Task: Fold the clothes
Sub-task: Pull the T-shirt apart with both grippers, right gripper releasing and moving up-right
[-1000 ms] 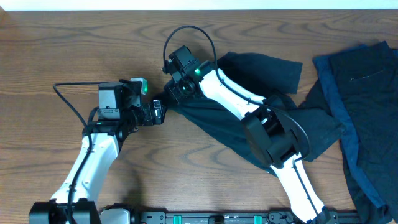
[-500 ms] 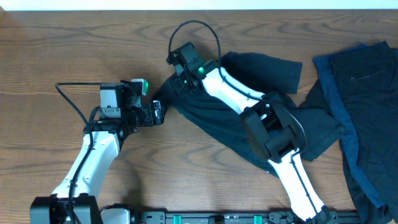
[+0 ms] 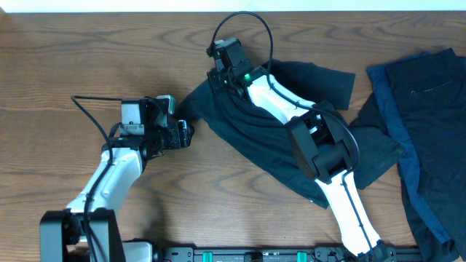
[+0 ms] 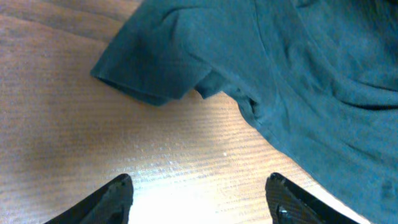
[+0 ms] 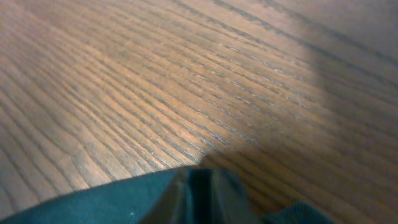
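While your left gripper (image 4: 200,196) hangs jaws wide, nothing between, T-shirt (image 4: 305,87) sleeve (image 4: 152,59) lies just ahead of them; same T-shirt bunches under your right gripper (image 3: 218,80), jaws' state untellable.

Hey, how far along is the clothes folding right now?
Nothing looks folded yet: the T-shirt lies rumpled on the table, one sleeve sticking out. In hand: the right pincer sits at the T-shirt's upper edge, grip unclear; the left pincer is open over bare table just short of that sleeve. Left: fold this one, then the pile at the right, blue piece included.
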Controlling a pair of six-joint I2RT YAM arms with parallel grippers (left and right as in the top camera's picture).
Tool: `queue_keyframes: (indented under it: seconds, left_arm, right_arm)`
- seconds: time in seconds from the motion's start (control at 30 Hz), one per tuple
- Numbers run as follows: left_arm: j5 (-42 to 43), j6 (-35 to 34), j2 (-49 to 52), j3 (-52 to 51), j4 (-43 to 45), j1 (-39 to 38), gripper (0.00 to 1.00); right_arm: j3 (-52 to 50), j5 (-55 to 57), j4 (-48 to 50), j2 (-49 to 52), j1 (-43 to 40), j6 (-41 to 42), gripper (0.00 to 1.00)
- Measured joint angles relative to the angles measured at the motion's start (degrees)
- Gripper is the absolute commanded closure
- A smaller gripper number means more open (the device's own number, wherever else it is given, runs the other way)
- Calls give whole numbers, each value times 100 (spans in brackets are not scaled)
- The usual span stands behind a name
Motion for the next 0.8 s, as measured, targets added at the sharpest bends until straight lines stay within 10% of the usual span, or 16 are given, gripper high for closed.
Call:
queue_keyframes:
  seconds: [0.4, 0.57, 0.8]
  left_arm:
    - [-17, 0, 122, 2, 756, -15, 59]
    - [-431, 13, 660, 4, 1414, -221, 80]
    - [-857, 13, 1390, 13, 2583, -422, 81]
  right_arm:
    - [4, 33, -1762, -953, -105, -44, 46]
    - [28, 31, -2330, -1508, -249, -50, 45]
    - [44, 44, -2927, -1567, -376, -50, 46]
